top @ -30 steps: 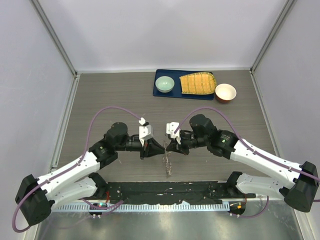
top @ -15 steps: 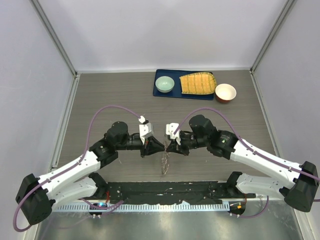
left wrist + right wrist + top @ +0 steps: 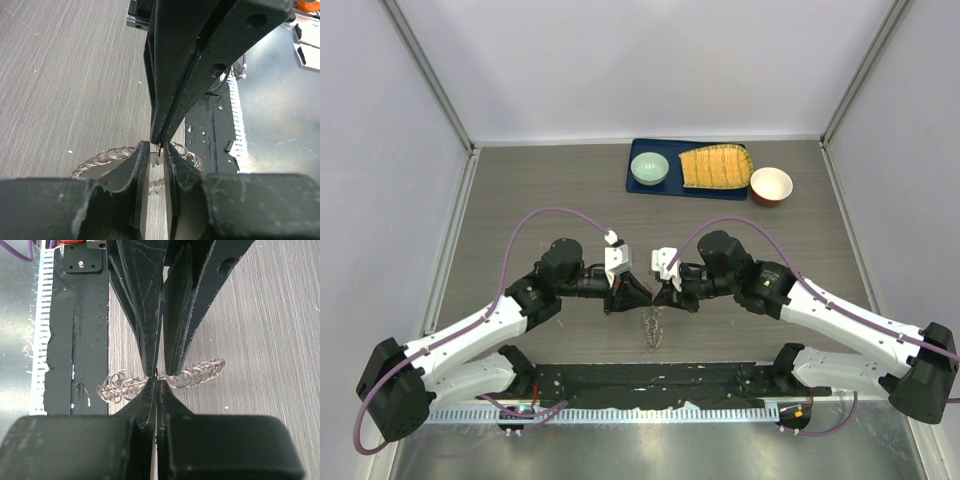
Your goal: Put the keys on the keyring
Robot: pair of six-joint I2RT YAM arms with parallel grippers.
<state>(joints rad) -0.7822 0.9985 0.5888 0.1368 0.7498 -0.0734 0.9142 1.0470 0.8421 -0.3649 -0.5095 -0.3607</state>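
The keyring, a grey wire hoop strung with many small rings, hangs edge-on well above the table under the point where both grippers meet. My right gripper is shut, its tips pinched on the hoop's wire beside the small rings. My left gripper faces it tip to tip. Its jaws stand a narrow gap apart, and the wire and one small ring cross that gap. Parts of the keyring show on either side of the left fingers. No key can be made out; the keys are hidden.
At the back a blue tray holds a green bowl and a yellow ridged mat. A red and white bowl stands to its right. A black strip runs along the near edge under the grippers.
My left gripper has slid right, up against the tips of the right gripper. The keyring beneath has swung slightly and looks shorter. The right arm has held still.
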